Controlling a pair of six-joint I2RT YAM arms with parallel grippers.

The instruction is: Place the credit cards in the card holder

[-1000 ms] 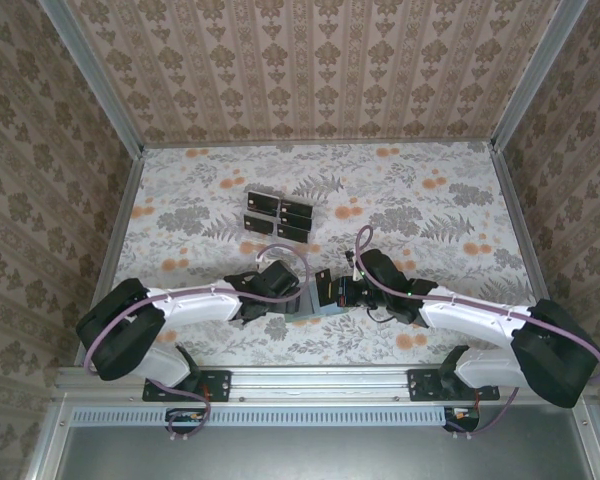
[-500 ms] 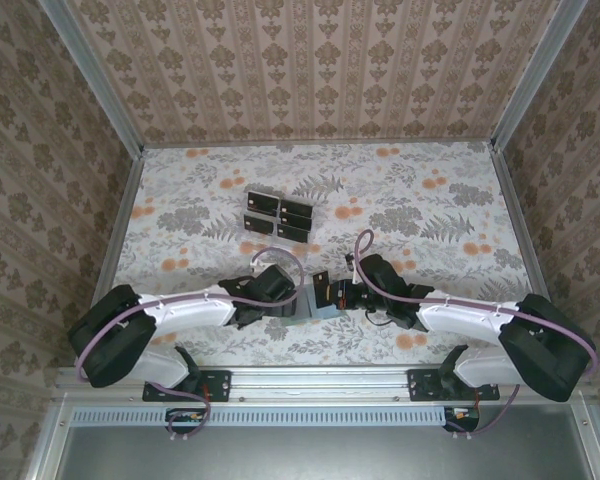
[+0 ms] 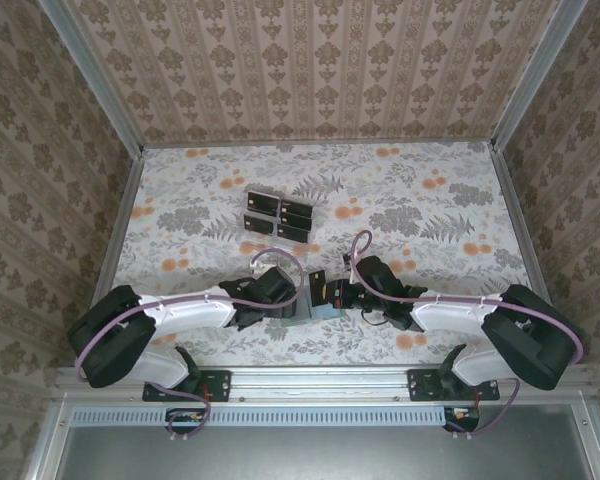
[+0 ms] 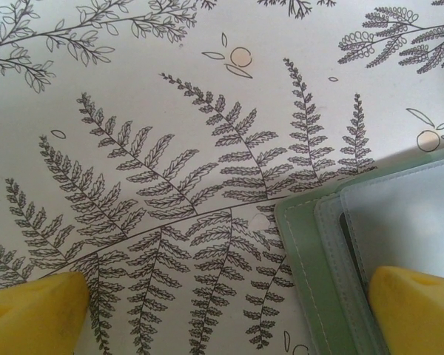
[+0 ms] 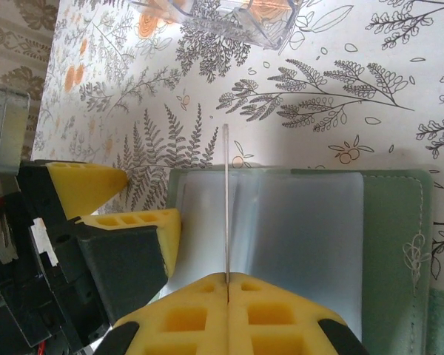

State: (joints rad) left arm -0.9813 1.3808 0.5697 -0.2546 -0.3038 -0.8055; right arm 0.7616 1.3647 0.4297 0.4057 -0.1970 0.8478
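Observation:
The grey-green card holder (image 3: pixel 316 309) lies open on the table between both grippers, its pale pockets (image 5: pixel 296 222) facing up. My right gripper (image 5: pixel 228 285) is shut on one black credit card (image 3: pixel 323 290), seen edge-on (image 5: pixel 226 200) and standing upright over the holder's left pocket. My left gripper (image 4: pixel 222 318) is open and low over the table at the holder's left edge (image 4: pixel 311 244). One of its yellow fingertips (image 4: pixel 414 307) rests over the holder, the other (image 4: pixel 29 310) over bare table. Several more credit cards (image 3: pixel 278 215) stand further back.
The clear plastic rack (image 5: pixel 229 18) holding the other cards stands behind the holder, toward the middle of the table. Patterned walls close in the table (image 3: pixel 430 200) at the back and on both sides. The left gripper's fingers (image 5: pixel 133 222) sit close to the held card.
The right gripper has carried the card slightly left, over the holder. The left arm drew a little away from the holder and now holds still.

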